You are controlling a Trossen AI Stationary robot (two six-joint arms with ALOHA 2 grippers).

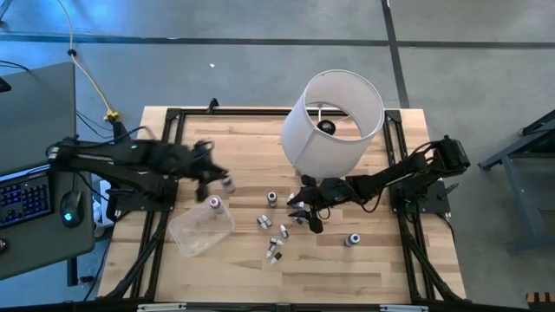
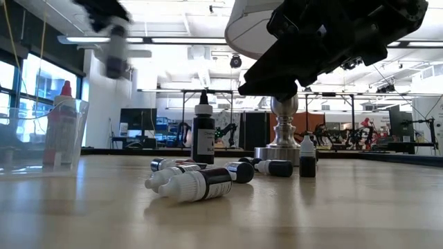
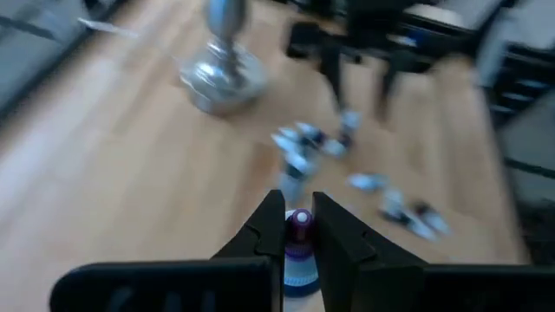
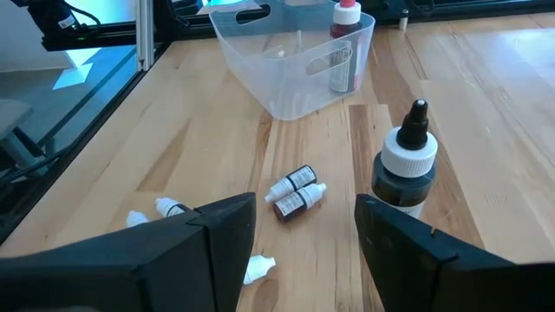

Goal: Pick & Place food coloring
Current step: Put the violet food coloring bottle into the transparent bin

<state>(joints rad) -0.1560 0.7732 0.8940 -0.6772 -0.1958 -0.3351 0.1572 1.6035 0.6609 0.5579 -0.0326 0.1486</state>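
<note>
Currently, one bottle [image 4: 344, 45] stands in one tub [image 4: 260, 82].

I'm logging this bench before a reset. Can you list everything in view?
loose bottles: at least six, dark with mostly white caps, scattered mid-table
held bottle: one, pink cap, lifted in the left gripper
tub bottle: one, red cap, standing in the tub
tub: one, clear plastic, left front of the table
lamp: one, white shade, silver base, back of the table
table: one, light wood
keyboard: one, dark, on a desk left of the table
left gripper: shut on the held bottle
right gripper: open, low over the loose bottles
</note>
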